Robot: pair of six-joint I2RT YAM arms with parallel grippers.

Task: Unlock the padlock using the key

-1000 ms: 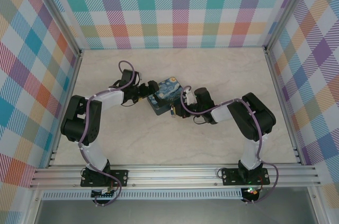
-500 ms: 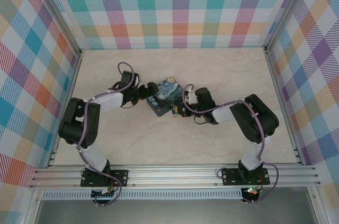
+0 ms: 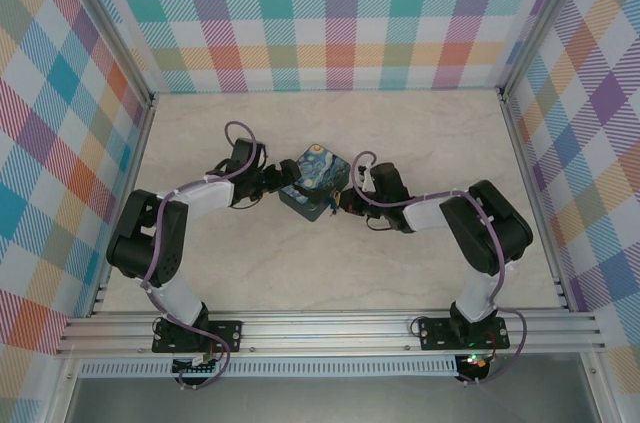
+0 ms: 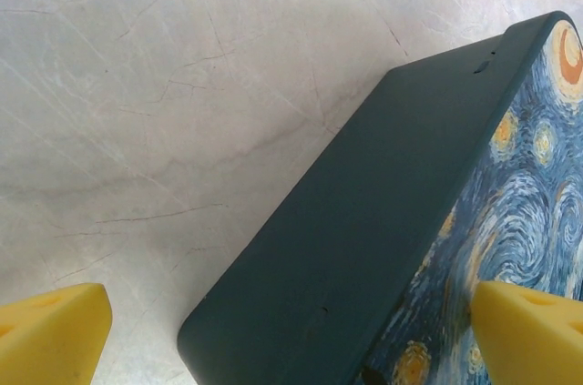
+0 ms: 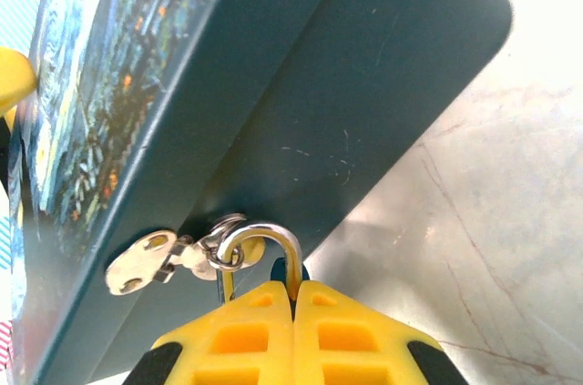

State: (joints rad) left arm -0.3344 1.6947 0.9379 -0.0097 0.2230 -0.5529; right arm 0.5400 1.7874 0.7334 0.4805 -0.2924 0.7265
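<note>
Silvery metal is catching the light where the padlock (image 5: 270,231) is hanging on the long side wall of the painted tin (image 5: 364,85). Its thin shackle is arching up, and only a sliver of the bluish body is peeking out at the foot of it. A small ring (image 5: 221,253) is sitting beside the shackle. From it the tin's riveted metal clasp is running flat against the tin's dark wall, off to one side.

The right gripper (image 5: 293,298) is nosing right up to the padlock. Its yellow fingers (image 5: 246,330) are pressing together with no gap between them, and one leg of the shackle is running down to the seam where they meet. The tips are hiding most of the body, so I cannot tell whether they are actually pinching it.

The tin is resting on the pale marbled table (image 3: 420,143), near the middle and turned corner-on. The two arms are reaching in from either side. The left gripper (image 4: 287,335) is hovering at the opposite end of the tin. Its claw is standing wide apart, with one yellow fingertip (image 4: 46,330) over bare table and the other over the swirling blue-and-yellow lid. A corner of the tin is lying between them. Whether either fingertip is touching it, I cannot tell. Checked pastel walls (image 3: 340,13) are closing in the table.
</note>
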